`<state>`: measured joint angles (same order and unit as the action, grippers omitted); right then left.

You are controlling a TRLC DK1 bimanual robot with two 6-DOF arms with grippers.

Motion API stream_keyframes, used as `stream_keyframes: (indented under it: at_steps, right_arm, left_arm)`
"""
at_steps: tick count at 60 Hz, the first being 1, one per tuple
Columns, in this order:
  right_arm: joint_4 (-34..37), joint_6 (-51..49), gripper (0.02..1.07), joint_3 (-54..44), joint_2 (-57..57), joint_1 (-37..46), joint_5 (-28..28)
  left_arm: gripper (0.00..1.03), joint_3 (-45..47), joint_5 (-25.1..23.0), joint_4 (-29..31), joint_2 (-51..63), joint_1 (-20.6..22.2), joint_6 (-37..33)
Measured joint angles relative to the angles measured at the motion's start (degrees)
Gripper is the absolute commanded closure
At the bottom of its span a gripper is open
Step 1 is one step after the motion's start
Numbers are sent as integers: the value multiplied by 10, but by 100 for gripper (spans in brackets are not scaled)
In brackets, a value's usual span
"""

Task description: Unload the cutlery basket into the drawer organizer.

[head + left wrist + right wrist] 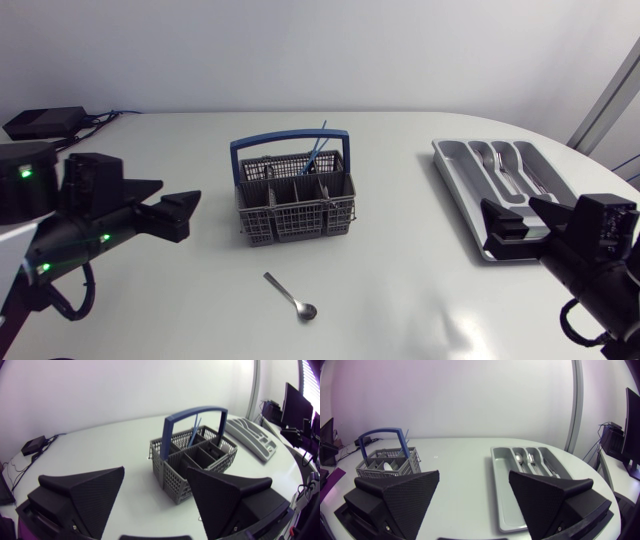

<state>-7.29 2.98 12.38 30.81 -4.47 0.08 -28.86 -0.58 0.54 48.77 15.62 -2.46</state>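
The grey cutlery basket (295, 205) with a blue handle (290, 142) stands mid-table, and a thin blue utensil (316, 152) sticks up out of it. A lone spoon (292, 298) lies on the table in front of the basket. At the right lies the grey drawer organizer (462, 185), holding a spoon (519, 458) and a fork (531, 457). My left gripper (188, 215) hovers left of the basket, open and empty; in the left wrist view the basket (192, 462) is just ahead of its fingers. My right gripper (515, 215) is open over the organizer's near end (502, 495).
A black box (45, 122) with cables sits at the table's far left back corner. The rounded table edge curves close behind the organizer on the right.
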Motion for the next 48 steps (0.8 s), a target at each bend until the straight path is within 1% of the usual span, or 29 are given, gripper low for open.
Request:
stream_keyframes:
  at_steps: [6, 9, 14, 17, 22, 25, 27, 31, 33, 35, 38, 41, 43, 45, 47, 48]
  right_arm:
    - [33, 0, 7, 27, 42, -7, -1]
    - [61, 0, 7, 44, 61, -11, -3]
    - [103, -4, 7, 70, 85, -21, -3]
    - [136, -10, 7, 89, 102, -29, -2]
    - [186, -36, 7, 119, 129, -49, -5]
    - [209, -52, 7, 133, 143, -59, -21]
    - [226, -66, 7, 142, 150, -64, -44]
    - [253, -92, 7, 150, 154, -67, -75]
    - [273, -110, 7, 156, 154, -68, -87]
    - [287, -131, 7, 159, 154, -71, -93]
    - [299, -156, 7, 161, 154, -77, -98]
    - [305, -180, 7, 161, 154, -85, -102]
    - [310, -195, 7, 161, 152, -90, -104]
    - [312, -207, 7, 161, 149, -92, -104]
    - [313, -216, 7, 161, 147, -94, -104]
    - [313, -217, 7, 161, 147, -94, -104]
  left_arm:
    - [19, -45, 0, 34, 82, 19, -60]
    - [19, -66, 0, 51, 126, 33, -120]
    - [18, -84, 0, 72, 164, 52, -192]
    - [14, -87, 1, 86, 185, 73, -246]
    - [14, -80, 0, 85, 215, 122, -335]
    - [14, -71, 0, 79, 228, 151, -380]
    - [15, -67, -1, 78, 241, 170, -410]
    - [15, -67, -2, 84, 269, 187, -443]
    - [15, -71, -8, 100, 290, 191, -463]
    - [20, -75, -22, 111, 307, 191, -482]
    - [23, -87, -35, 133, 328, 191, -503]
    - [34, -108, -48, 159, 351, 191, -522]
    - [37, -126, -61, 176, 367, 191, -536]
    - [39, -143, -69, 185, 378, 193, -548]
    - [44, -160, -72, 192, 388, 196, -559]
    - [44, -165, -72, 194, 391, 198, -563]
